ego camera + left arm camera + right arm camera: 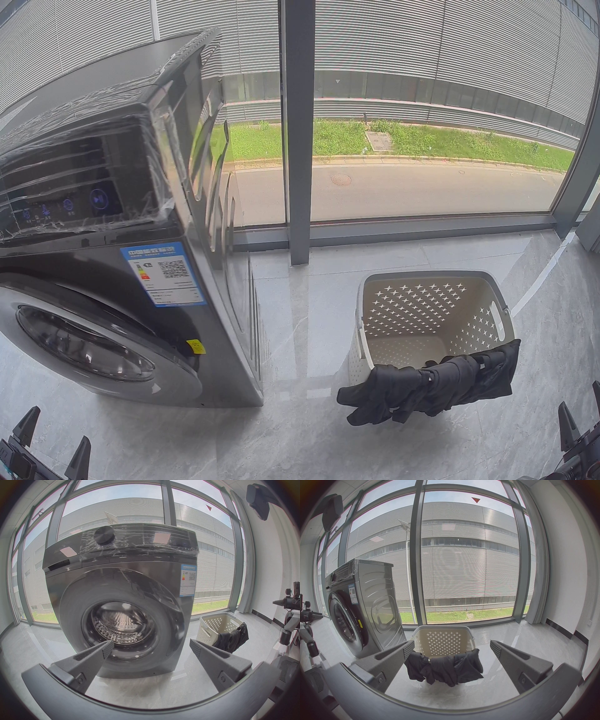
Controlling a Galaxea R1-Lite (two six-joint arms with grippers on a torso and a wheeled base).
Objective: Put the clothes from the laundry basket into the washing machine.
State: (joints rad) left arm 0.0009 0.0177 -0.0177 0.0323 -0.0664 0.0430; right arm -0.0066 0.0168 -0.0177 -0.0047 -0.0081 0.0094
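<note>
A dark grey front-loading washing machine [125, 250] stands on the left, its round glass door [84, 350] slightly ajar; the left wrist view faces that door [122, 630]. To its right sits a cream laundry basket [431, 306] with a black garment [431, 381] draped over its near rim, partly hanging outside. My left gripper [151, 650] is open and empty, held low in front of the machine, its fingertips [80, 453] at the head view's bottom left. My right gripper [451, 650] is open and empty, short of the basket [442, 639] and the garment [443, 667].
Tall glass windows with a grey post [299, 125] run behind the machine and basket. The grey tiled floor [300, 350] lies bare between machine and basket. A white wall [568, 573] rises to the right of the basket.
</note>
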